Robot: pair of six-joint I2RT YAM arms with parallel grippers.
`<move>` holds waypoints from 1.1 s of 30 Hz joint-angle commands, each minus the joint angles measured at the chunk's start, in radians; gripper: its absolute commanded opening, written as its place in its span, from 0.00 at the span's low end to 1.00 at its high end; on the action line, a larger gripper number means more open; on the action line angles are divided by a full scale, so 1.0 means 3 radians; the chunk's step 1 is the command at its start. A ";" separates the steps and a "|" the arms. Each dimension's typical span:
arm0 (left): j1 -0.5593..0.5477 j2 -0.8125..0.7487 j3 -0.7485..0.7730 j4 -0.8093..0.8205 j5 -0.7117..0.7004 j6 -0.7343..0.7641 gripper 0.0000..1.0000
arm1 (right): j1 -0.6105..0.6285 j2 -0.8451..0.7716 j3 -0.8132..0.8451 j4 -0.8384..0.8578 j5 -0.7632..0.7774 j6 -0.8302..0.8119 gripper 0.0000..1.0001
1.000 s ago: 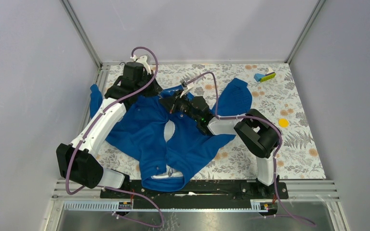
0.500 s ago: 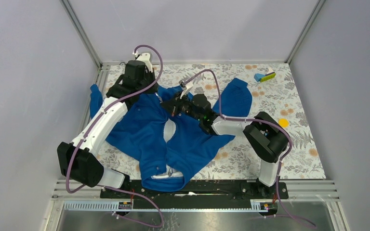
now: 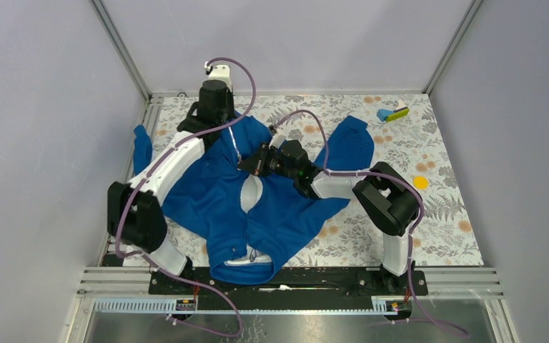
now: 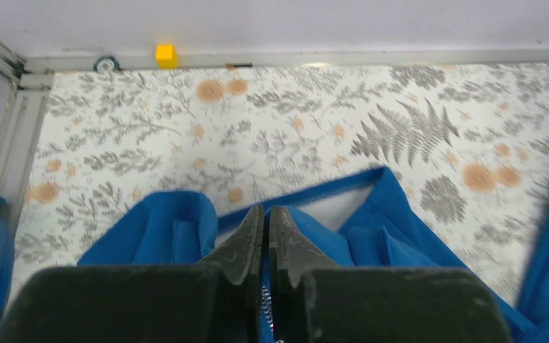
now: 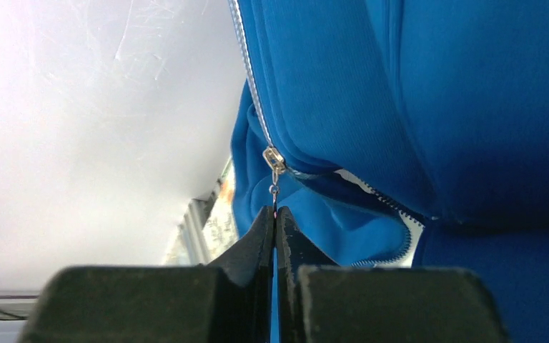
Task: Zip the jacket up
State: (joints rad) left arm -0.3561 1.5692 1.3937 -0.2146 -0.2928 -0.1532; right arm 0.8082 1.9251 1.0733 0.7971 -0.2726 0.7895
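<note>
Because a slider runs cleanly only along a taut track, both arms work on the jacket at once. The jacket lies spread on the patterned table. Its white-lined collar sits at the near edge, between the arm bases, and its opposite end is raised toward the far left corner.

**Left gripper.** The fingers are fully closed on the jacket's front edge at the raised far end, with zipper teeth visible between them. This grip appears to serve as an anchor: it lifts the fabric clear of the table and tensions the track, so the cloth cannot bunch ahead of the slider.

**Right gripper.** The fingers are pinched shut on the small metal pull tab, which hangs from the slider. Only the tab is gripped, so the slider body can pivot and follow the zipper teeth.

**Status.** The slider sits near the anchored end. Between it and the collar the two front panels gape apart, and the white lining shows through the gap. Most of the closing stroke is therefore judged to remain.

**Next move.** Draw the tab toward the collar, in line with the track, while the left grip resists. An off-axis pull risks jamming fabric in the slider or losing the tab.
</note>
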 commanded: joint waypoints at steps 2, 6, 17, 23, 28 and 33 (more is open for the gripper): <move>0.0063 0.0390 0.0148 0.1479 -0.0544 0.0302 0.00 | 0.0031 0.0107 -0.0105 -0.0345 -0.0459 0.1111 0.00; 0.0080 0.0803 0.0264 0.1871 -0.0628 0.0464 0.00 | 0.0125 0.0130 -0.0267 -0.0389 -0.0582 0.1641 0.00; 0.0179 0.1682 0.0716 0.2527 -0.0728 0.0843 0.00 | 0.0591 -0.0606 -0.0845 -0.1158 -0.0356 0.2591 0.00; 0.0267 0.2011 0.0877 0.2846 -0.0715 0.1012 0.00 | 0.0932 -0.0814 -0.1117 -0.0982 -0.0451 0.2997 0.00; 0.0302 0.2220 0.1090 0.2871 -0.0691 0.1059 0.00 | 0.1085 -0.0945 -0.1336 -0.0867 -0.0237 0.3073 0.00; 0.0298 0.2066 0.1374 0.1354 -0.0432 0.0564 0.02 | 0.0994 -0.0909 -0.1205 -0.1311 0.0102 0.2404 0.00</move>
State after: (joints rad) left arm -0.2596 2.2303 1.6981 0.4816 -0.4717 0.1261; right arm 1.1160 1.6783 0.6712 0.4919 -0.3111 1.6413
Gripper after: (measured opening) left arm 0.009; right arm 0.019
